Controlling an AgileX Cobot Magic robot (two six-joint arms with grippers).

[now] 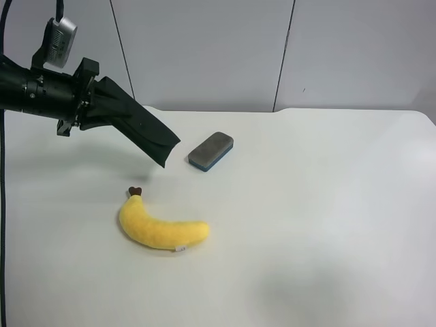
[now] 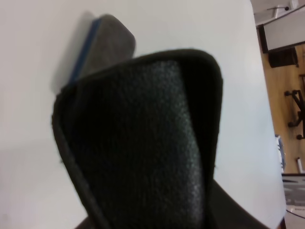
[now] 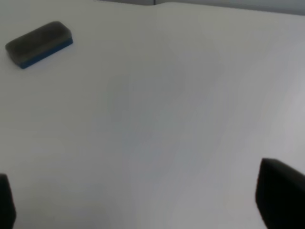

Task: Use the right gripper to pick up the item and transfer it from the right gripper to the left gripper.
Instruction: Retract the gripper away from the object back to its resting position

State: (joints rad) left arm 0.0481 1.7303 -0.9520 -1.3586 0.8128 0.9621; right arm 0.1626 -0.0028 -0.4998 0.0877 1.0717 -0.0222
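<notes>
The item, a blackish-green leather-like case (image 1: 144, 131), hangs in the air above the white table, slanting down toward the grey block. The left gripper (image 1: 95, 105), on the arm at the exterior high view's left, is shut on the case's upper end. In the left wrist view the case (image 2: 143, 143) fills most of the picture and hides the fingers. The right gripper (image 3: 143, 198) is open and empty, with only its two black fingertips (image 3: 281, 195) showing wide apart over bare table. The right arm is out of the exterior high view.
A small grey block with a blue base (image 1: 210, 151) lies just beyond the case's lower tip; it also shows in the right wrist view (image 3: 39, 44) and the left wrist view (image 2: 102, 45). A yellow plush banana (image 1: 160, 228) lies nearer the front. The white table (image 1: 327, 204) reaches the wall.
</notes>
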